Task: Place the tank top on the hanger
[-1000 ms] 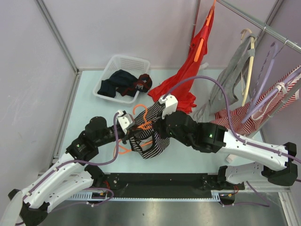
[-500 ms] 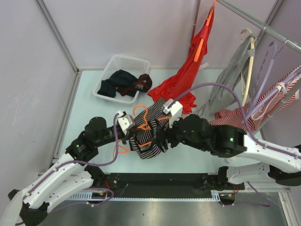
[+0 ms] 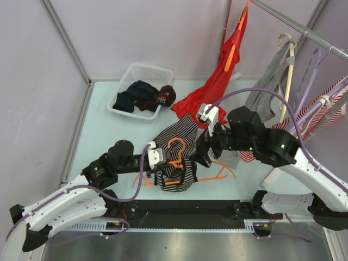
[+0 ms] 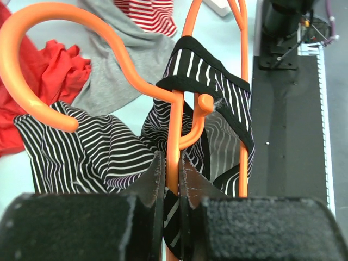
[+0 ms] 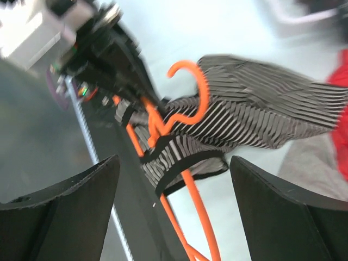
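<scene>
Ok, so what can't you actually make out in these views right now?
Left wrist view: the left hand covers the lower stem of the hanger, and the top edge cuts off its far end.
Top view: the bunched tank top hides how much of the hanger is threaded through it.
Right wrist view: motion blur smears the strap edging.

Hanger [image 5: 205, 89] blurred, lower part cut by edge.
</scene>
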Controlling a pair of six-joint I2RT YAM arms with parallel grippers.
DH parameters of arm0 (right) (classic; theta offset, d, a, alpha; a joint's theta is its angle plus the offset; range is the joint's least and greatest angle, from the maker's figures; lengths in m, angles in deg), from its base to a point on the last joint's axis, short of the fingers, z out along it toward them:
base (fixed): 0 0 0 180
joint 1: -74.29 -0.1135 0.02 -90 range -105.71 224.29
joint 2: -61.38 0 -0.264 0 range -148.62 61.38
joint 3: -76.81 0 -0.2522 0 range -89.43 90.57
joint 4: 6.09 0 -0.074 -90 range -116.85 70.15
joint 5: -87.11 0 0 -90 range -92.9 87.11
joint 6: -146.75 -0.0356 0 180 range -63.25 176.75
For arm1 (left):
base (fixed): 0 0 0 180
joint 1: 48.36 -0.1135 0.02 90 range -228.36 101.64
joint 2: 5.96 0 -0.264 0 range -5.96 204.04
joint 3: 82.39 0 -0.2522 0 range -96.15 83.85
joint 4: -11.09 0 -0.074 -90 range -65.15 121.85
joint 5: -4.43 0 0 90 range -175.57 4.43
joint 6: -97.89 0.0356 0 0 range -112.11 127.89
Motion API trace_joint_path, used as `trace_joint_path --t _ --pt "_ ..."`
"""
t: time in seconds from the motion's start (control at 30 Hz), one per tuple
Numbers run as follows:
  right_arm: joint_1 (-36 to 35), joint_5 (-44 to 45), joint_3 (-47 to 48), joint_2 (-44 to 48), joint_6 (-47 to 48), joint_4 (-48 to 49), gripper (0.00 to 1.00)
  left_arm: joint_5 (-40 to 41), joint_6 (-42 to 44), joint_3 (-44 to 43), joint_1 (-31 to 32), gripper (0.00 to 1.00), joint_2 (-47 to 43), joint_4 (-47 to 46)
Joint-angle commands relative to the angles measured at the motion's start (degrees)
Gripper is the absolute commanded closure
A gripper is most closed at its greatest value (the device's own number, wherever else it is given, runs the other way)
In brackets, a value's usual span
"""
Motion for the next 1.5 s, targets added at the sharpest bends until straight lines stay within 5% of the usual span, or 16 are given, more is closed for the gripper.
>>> trace_joint_path --t 0.0,0.13,0.53,0.83,0.87,0.93,1.03,1.1,1.13,1.23,1.47 --pt "0.83 -13.64 -3.18 -1.41 4.93 -1.98 0.14 -3.60 1.78 -0.35 1.21 1.00 -0.55 -2.18" --pt "0.83 -19.90 -5.90 -2.12 5.89 -1.98 0.16 -3.78 2.22 -0.09 1.56 1.00 -1.77 -2.44" --pt "1.44 -18.41 -11.89 -2.12 7.30 -0.23 0.18 -1.41 3.72 0.18 5.60 1.00 -2.04 -2.10" --pt "1.71 -25.17 -15.32 -2.38 4.67 3.99 0.55 1.67 4.42 -0.96 6.31 1.00 -2.04 -1.92" --pt "1.71 -25.18 -15.67 -1.77 4.40 5.13 0.71 1.58 4.42 -1.40 6.31 1.00 -1.26 -1.83" --pt "1.71 -24.83 -16.55 -0.98 3.70 6.10 0.81 1.23 4.25 -1.67 6.48 0.99 -0.64 -1.83" --pt "1.62 -23.78 -18.12 1.13 2.47 8.21 1.00 1.14 3.02 -2.72 6.57 0.89 0.07 -1.83" --pt "1.71 -22.47 -19.27 2.54 2.03 8.83 1.00 2.53 1.97 -3.33 6.57 0.81 0.33 -2.01" --pt "1.62 -21.85 -19.71 3.06 1.68 9.61 1.00 3.07 1.79 -3.77 6.57 0.64 0.33 -2.18" --pt "1.62 -18.60 -21.82 5.26 -0.07 10.93 1.00 4.12 0.65 -3.95 6.57 0.41 0.24 -3.14" --pt "1.45 -9.81 -28.76 13.08 -5.26 16.91 1.00 4.21 -2.78 -4.83 6.57 0.14 0.07 -7.19"
